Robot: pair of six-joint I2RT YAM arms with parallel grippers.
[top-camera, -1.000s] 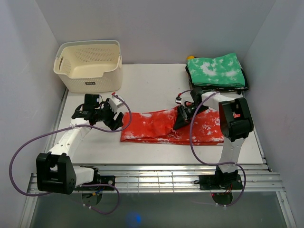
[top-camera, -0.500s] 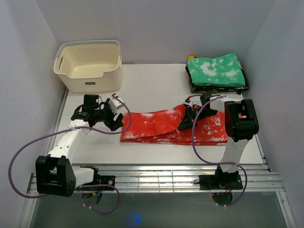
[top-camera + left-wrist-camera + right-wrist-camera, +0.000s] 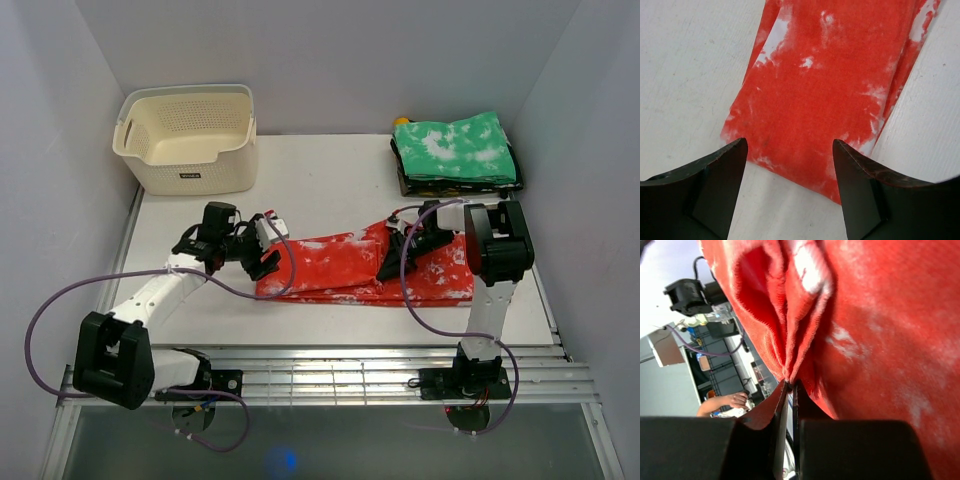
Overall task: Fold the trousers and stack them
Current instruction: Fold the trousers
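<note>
While a pinched ridge of cloth is gripped between the closed fingers of the right hand (image 3: 788, 385), the trousers (image 3: 340, 268) are held raised at that spot, apparently so that a fold can be drawn across. The rest of the red-orange, white-blotched cloth lies flat on the table (image 3: 320, 180) and stretches away toward the left hand (image 3: 790, 150). That hand is spread wide and empty, poised just above the cloth's end, seemingly to take it.

Nothing legible (basket label (image 3: 190, 177) blurred).
</note>
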